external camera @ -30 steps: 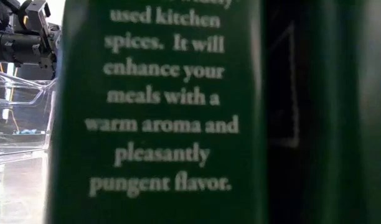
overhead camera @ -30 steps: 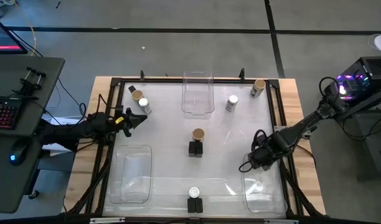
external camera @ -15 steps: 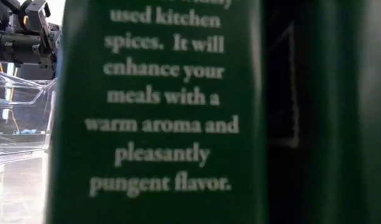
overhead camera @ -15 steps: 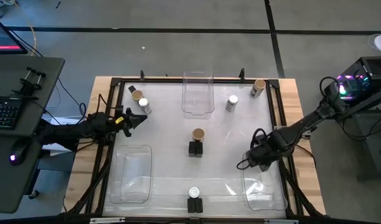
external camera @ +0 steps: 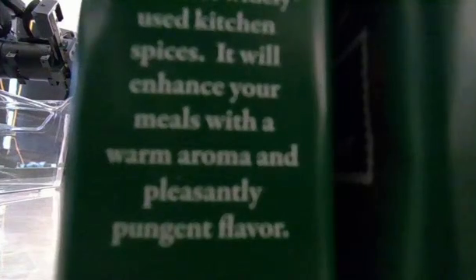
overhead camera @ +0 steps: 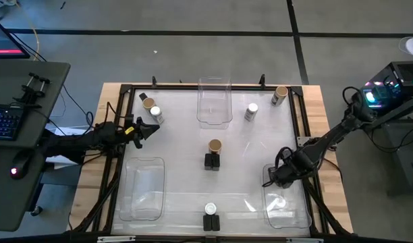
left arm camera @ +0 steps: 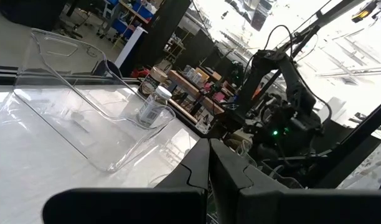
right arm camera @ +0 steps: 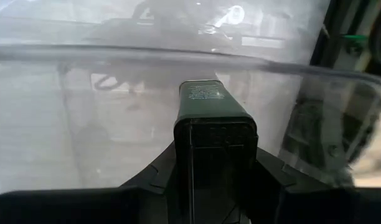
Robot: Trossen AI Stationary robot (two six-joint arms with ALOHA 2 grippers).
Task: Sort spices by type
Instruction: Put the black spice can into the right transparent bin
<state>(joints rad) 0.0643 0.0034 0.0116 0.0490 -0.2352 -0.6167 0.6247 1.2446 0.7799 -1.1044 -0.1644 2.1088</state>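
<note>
My right gripper (overhead camera: 270, 179) is shut on a small dark box (right arm camera: 214, 118) and holds it inside the near right clear bin (overhead camera: 286, 199). My left gripper (overhead camera: 150, 128) waits shut at the table's left side. Near the far left corner stand a tan-lid jar (overhead camera: 148, 103), a white-lid jar (overhead camera: 156, 114) and a black box (overhead camera: 143, 97). A white-lid jar (overhead camera: 252, 110) and a tan-lid jar (overhead camera: 281, 93) stand far right. A tan-lid jar (overhead camera: 214, 145) and a black box (overhead camera: 212, 161) stand mid-table. A white-lid jar (overhead camera: 210, 210) and a box (overhead camera: 211, 223) stand at the near edge. My right gripper pinches the dark box between its two fingers (right arm camera: 158, 177), one on each long side (right arm camera: 181, 143). The box's free end (right arm camera: 206, 93) sticks out forward past the fingertips. It is lowered, its free end below the clear bin's rim (right arm camera: 116, 53).
A clear bin (overhead camera: 214, 101) sits at the far centre and another (overhead camera: 142, 192) near left. A dark frame (overhead camera: 193, 88) runs around the table top. In the low view a green box with printed text (external camera: 199, 140) fills the picture. Bare table lies between the jars.
My right gripper, still holding the dark box, has shifted a little toward the table's near right corner, over the near right bin. Nothing else has moved.
</note>
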